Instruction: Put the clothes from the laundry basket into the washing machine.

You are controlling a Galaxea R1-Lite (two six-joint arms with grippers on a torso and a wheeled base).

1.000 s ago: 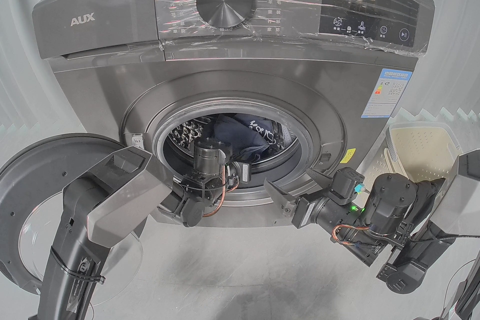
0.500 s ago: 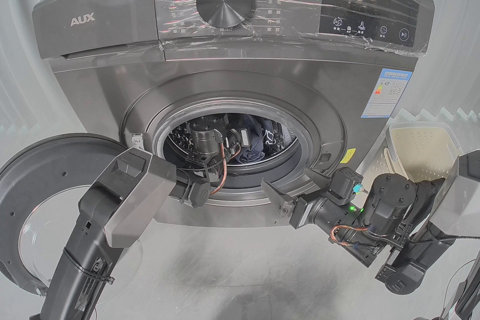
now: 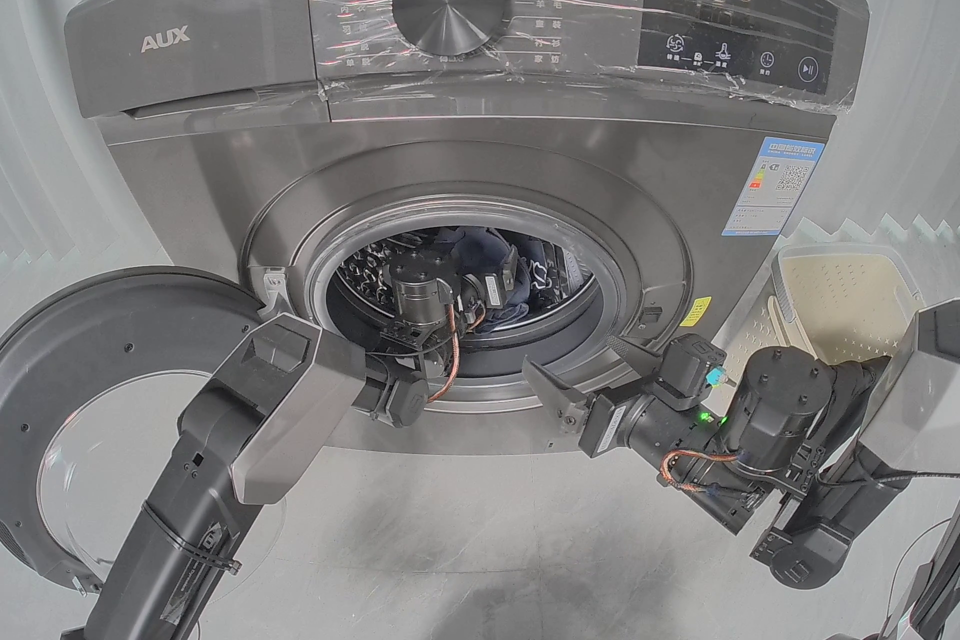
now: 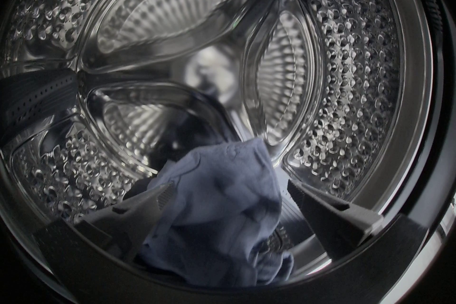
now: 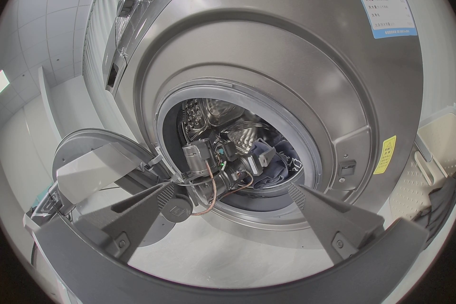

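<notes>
Hovering inside the washing machine (image 3: 200, 42) drum, my left gripper (image 4: 230, 186) is spread wide, released, either side of the crumpled blue garment (image 4: 223, 229), whose length runs from door rim inward. My right gripper (image 3: 588, 367) hangs open outside.

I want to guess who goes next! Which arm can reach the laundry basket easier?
Probably the right. The right gripper is open outside the washing machine, near the laundry basket; the left gripper is inside the drum.
</notes>
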